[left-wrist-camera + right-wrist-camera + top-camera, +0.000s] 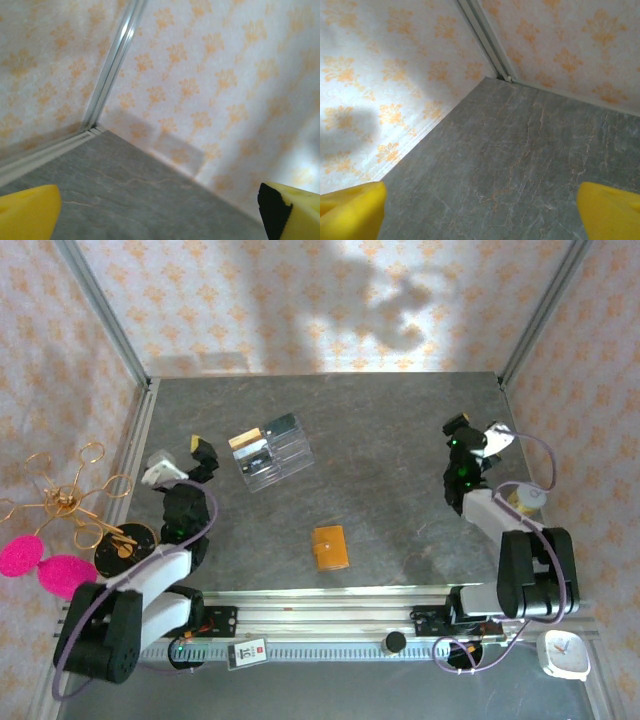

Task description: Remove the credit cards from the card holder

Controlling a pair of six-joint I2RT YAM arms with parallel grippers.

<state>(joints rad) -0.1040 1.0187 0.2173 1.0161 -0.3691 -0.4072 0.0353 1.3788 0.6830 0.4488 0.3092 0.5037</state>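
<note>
Concerning the card holder [330, 547]: lies folded shut on the table [400, 440] near its front edge, between the two arms, touched by neither. Reads as the very start, with no credit cards out. Keeps left gripper [160, 220] and right gripper [480, 210] well away, both spread wide, pinching nothing. Next calls for reaching in, pinning the holder and opening its flap.

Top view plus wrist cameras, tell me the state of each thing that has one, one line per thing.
Card holder: closed, lying flat on the table, nothing touching it.
Clear stand: resting on the table, apart from both claws.
Left claw: open, empty.
Right claw: open, empty.
</note>
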